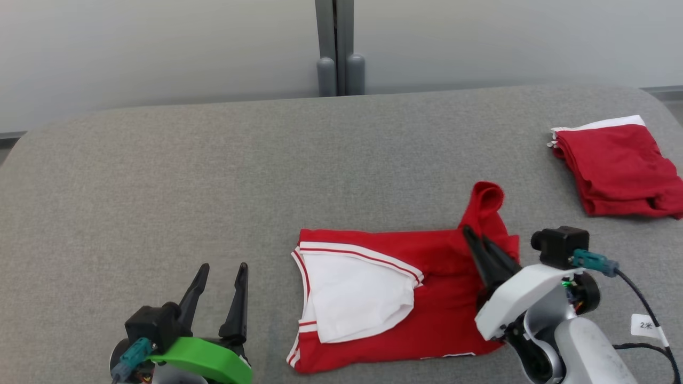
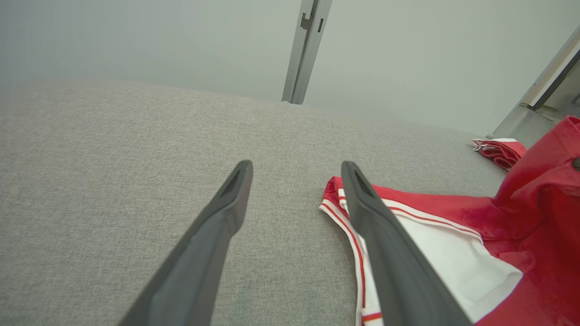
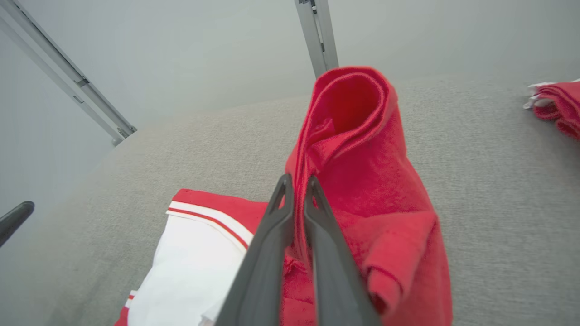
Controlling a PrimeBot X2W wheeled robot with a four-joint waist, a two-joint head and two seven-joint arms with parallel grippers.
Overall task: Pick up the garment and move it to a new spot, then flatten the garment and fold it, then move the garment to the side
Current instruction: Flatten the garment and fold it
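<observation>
The garment [image 1: 437,298] is red with a white inside and red-and-white trim, lying on the grey cushion [image 1: 213,186] at lower centre right. My right gripper [image 1: 476,234] is shut on the garment's right edge, lifting a red fold [image 3: 353,136] that stands up above the fingers. In the right wrist view the right gripper [image 3: 297,181] has red cloth pinched between its fingers. My left gripper [image 1: 223,268] stands open at the lower left, apart from the garment, with nothing between its fingers. The left wrist view shows the left gripper [image 2: 297,166] over bare cushion, the garment's trimmed edge [image 2: 344,217] just right of it.
A second red folded cloth [image 1: 619,168] with a white edge lies at the cushion's far right. A pale wall with a grey vertical post [image 1: 336,48] stands behind the cushion. The cushion's rounded back corners fall away at left and right.
</observation>
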